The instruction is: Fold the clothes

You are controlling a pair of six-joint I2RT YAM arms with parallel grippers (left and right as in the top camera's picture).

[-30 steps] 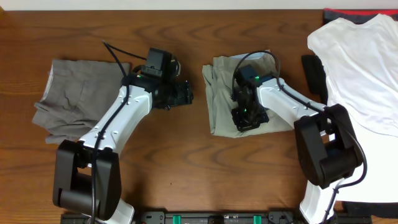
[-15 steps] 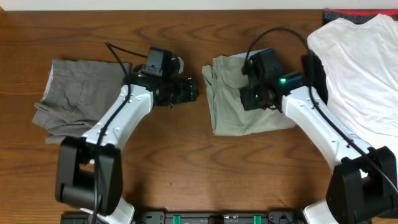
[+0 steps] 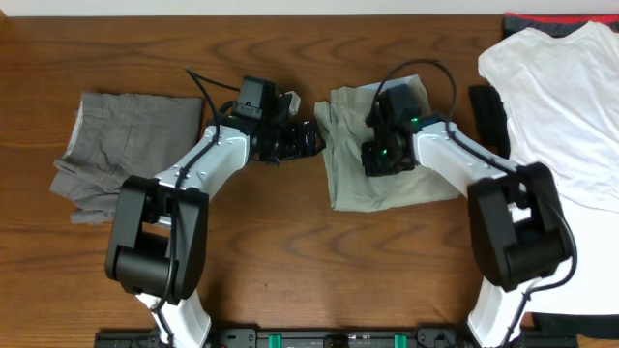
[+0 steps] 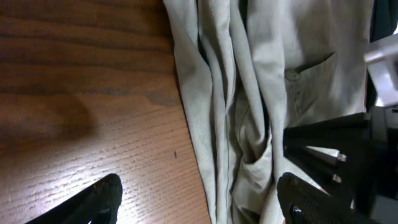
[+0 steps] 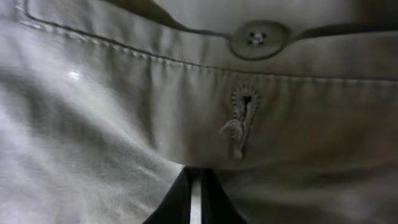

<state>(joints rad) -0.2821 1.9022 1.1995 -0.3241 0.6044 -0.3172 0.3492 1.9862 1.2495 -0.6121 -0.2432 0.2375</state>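
Observation:
The khaki trousers (image 3: 348, 179) lie folded at the table's middle. In the left wrist view their creased left edge (image 4: 217, 106) runs between my fingers. My left gripper (image 3: 308, 138) (image 4: 205, 202) is open and straddles that edge well above the wood. My right gripper (image 3: 383, 157) (image 5: 196, 199) is shut, its tips pressed against the cloth at the back pocket, below a button (image 5: 258, 37) and buttonhole. The grey trousers (image 3: 126, 155) lie crumpled at the left. The white T-shirt (image 3: 566, 106) lies spread at the right.
A black object (image 3: 488, 116) lies between the khaki trousers and the T-shirt. A dark, red-edged garment (image 3: 546, 19) shows at the back right under the T-shirt. Bare wooden table (image 3: 290, 251) runs along the front.
My left gripper has moved right to the khaki trousers' left edge. My right gripper lifted from the trousers' lower part, swung up and right, then came back down nearer the waistband.

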